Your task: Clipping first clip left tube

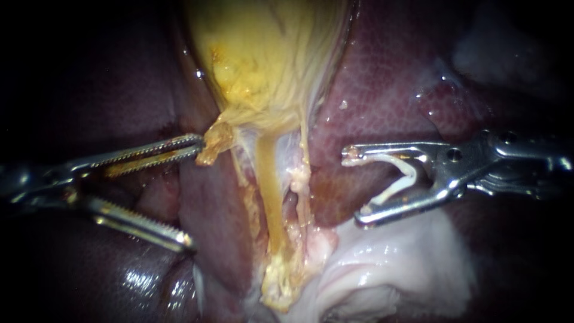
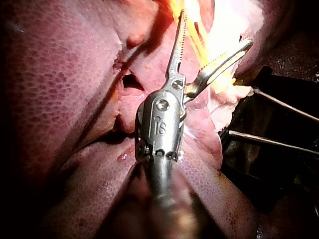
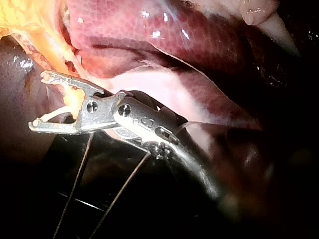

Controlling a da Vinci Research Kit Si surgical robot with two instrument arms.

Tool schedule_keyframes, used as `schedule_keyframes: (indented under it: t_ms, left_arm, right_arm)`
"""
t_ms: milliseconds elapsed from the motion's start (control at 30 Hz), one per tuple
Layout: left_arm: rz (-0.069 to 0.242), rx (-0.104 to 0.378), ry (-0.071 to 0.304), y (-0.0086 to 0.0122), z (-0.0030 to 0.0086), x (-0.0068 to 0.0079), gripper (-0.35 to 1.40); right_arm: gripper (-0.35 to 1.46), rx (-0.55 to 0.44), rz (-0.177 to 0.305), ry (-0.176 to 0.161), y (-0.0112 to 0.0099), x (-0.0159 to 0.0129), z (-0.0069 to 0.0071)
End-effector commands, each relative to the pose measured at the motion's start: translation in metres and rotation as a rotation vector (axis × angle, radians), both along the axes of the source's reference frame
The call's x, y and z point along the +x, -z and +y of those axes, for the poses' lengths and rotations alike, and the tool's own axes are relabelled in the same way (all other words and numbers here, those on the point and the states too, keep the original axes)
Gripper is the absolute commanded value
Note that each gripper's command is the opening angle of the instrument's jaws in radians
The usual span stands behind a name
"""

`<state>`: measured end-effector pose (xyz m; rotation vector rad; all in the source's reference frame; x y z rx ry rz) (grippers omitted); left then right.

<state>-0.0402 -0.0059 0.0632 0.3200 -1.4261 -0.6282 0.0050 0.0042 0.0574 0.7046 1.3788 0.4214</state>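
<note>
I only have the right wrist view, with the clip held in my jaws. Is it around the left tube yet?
Observer: No. In the endoscope view the clip in the right instrument is clear of both tubes, in front of the liver.
Operator: Which tube is nearer?
Observer: The thin pale right tube; the thicker yellow left tube lies beyond it.
Operator: And my left instrument?
Observer: The left instrument has its jaws open, the upper tip against yellow tissue below the gallbladder.
</note>
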Motion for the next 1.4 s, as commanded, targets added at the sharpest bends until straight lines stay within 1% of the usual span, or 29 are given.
schedule_keyframes:
  t_ms: [33, 167, 333, 500, 533, 667, 733, 800, 900, 967, 1033, 1067, 1100, 1133, 1167, 1267, 1400]
  left_arm:
    - [0.0, 0.001, 0.0, 0.0001, 0.0, 0.0, 0.91]
    - [-0.006, 0.004, -0.001, 0.0004, 0.0006, 0.0003, 0.91]
    - [0.018, 0.025, 0.045, 0.0, 0.0019, 0.0007, 0.91]
    - [0.034, 0.049, 0.079, -0.0015, 0.0032, 0.0011, 0.88]
    - [0.035, 0.049, 0.081, -0.0019, 0.0034, 0.0011, 0.86]
    - [0.03, 0.092, 0.098, -0.0033, 0.004, 0.0005, 0.77]
    - [0.027, 0.101, 0.104, -0.0039, 0.0041, -0.0001, 0.71]
    - [0.025, 0.124, 0.109, -0.0043, 0.0042, -0.0004, 0.62]
    - [0.038, 0.156, 0.113, -0.0046, 0.0045, -0.0008, 0.46]
    - [0.041, 0.174, 0.117, -0.0048, 0.0045, -0.0009, 0.36]
    - [0.045, 0.187, 0.12, -0.0048, 0.0045, -0.0009, 0.17]
    - [0.053, 0.193, 0.124, -0.0048, 0.0045, -0.0009, 0.0]
    - [0.061, 0.201, 0.124, -0.0048, 0.0045, -0.0009, -0.11]
    - [0.066, 0.208, 0.125, -0.0048, 0.0046, -0.0008, -0.32]
    - [0.073, 0.221, 0.127, -0.0049, 0.0046, -0.0007, -0.35]
    - [0.082, 0.241, 0.123, -0.0049, 0.0045, -0.0002, -0.35]
    - [0.094, 0.245, 0.126, -0.0046, 0.0047, 0.0006, -0.35]
  right_arm:
    - [0.6, 0.0, -0.001, 0.0, -0.0001, 0.0, 0.0]
    - [0.6, 0.0, -0.001, -0.001, -0.0001, 0.0, 0.0]
    - [0.6, 0.0, -0.002, 0.0, -0.0003, -0.0001, -0.0001]
    - [0.6, -0.002, -0.003, -0.001, -0.0006, -0.0001, -0.0001]
    - [0.6, -0.002, -0.003, -0.001, -0.0007, -0.0001, -0.0001]
    - [0.6, -0.003, -0.004, -0.002, -0.0009, -0.0002, -0.0001]
    - [0.6, -0.003, -0.004, -0.002, -0.001, -0.0002, -0.0001]
    - [0.6, -0.003, -0.004, -0.002, -0.0011, -0.0002, -0.0001]
    - [0.6, -0.003, -0.004, -0.002, -0.0012, -0.0001, -0.0001]
    - [0.6, -0.004, -0.005, -0.003, -0.0012, -0.0001, -0.0001]
    - [0.6, -0.004, -0.005, -0.003, -0.0012, -0.0001, -0.0001]
    - [0.6, -0.004, -0.005, -0.003, -0.0012, -0.0001, -0.0001]
    - [0.6, -0.004, -0.005, -0.003, -0.0012, -0.0001, -0.0001]
    - [0.6, -0.004, -0.005, -0.003, -0.0012, -0.0001, -0.0001]
    - [0.6, -0.004, -0.005, -0.003, -0.0013, -0.0001, -0.0001]
    - [0.6, -0.004, -0.005, -0.003, -0.0013, -0.0001, -0.0001]
    - [0.6, -0.004, -0.005, -0.003, -0.0014, -0.0001, -0.0002]
